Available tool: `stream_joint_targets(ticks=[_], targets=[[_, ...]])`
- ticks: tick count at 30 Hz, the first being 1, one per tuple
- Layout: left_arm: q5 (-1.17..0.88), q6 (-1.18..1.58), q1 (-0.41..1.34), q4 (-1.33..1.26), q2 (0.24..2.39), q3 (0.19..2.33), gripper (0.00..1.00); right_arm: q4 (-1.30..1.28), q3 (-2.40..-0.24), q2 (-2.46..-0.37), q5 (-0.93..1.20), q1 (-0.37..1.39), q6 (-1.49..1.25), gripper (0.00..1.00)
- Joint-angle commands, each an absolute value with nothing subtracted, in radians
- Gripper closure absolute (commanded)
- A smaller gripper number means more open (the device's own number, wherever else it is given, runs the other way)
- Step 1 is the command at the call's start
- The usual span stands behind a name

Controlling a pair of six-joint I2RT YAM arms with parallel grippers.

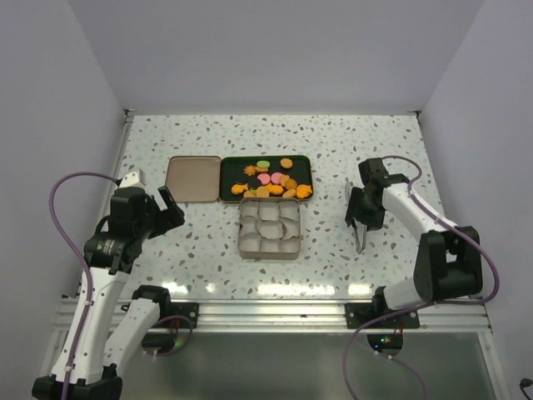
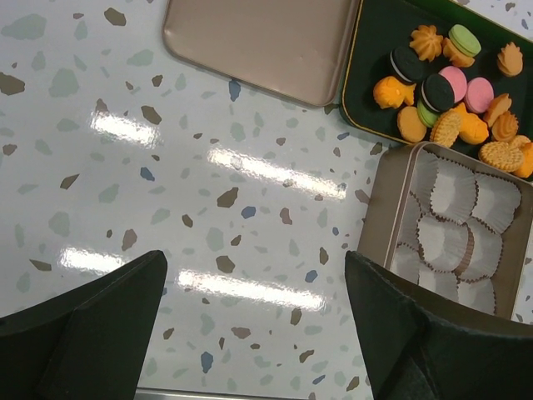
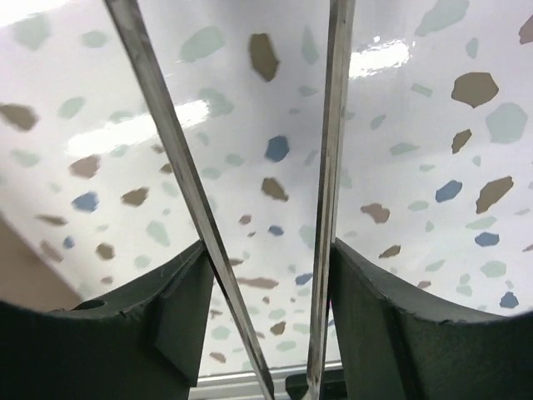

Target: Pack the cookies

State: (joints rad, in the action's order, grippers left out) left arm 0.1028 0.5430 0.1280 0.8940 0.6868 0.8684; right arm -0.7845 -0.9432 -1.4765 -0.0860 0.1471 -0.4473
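Top external view: no cookies (image 1: 271,179) packed yet, the tin (image 1: 242,242) holding only empty paper cups (image 1: 269,225); left claw (image 2: 254,275) wide, right claw (image 3: 266,250) gripping tweezers (image 3: 335,125).

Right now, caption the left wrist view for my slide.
Open left pincer hovers near cookies and tin of paper cups.

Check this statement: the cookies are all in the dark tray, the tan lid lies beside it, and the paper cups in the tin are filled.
One detail is wrong: the paper cups in the tin are empty, as the left wrist view shows. The rest holds: the cookies are all in the dark tray, and the tan lid lies beside it.
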Motion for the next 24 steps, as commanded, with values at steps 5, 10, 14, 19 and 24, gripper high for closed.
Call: stream_joint_targets(ticks=[5, 10, 14, 19, 24], targets=[[0.069, 0.546, 0.135, 0.851, 0.698, 0.903, 0.07, -0.971, -1.155, -1.367, -0.064, 0.248, -0.452, 0.43], [0.072, 0.528, 0.135, 0.867, 0.712, 0.948, 0.07, -1.064, -1.291, -1.348, -0.063, 0.313, -0.491, 0.43], [0.103, 0.496, 0.135, 0.899, 0.716, 0.986, 0.06, -1.113, -1.396, -1.362, -0.031, 0.331, -0.518, 0.45], [0.169, 0.456, 0.135, 0.948, 0.710, 1.038, 0.05, -1.143, -1.520, -1.419, -0.003, 0.360, -0.522, 0.46], [0.274, 0.425, 0.133, 0.974, 0.700, 1.045, 0.02, -1.207, -1.703, -1.517, 0.002, 0.452, -0.506, 0.47]])
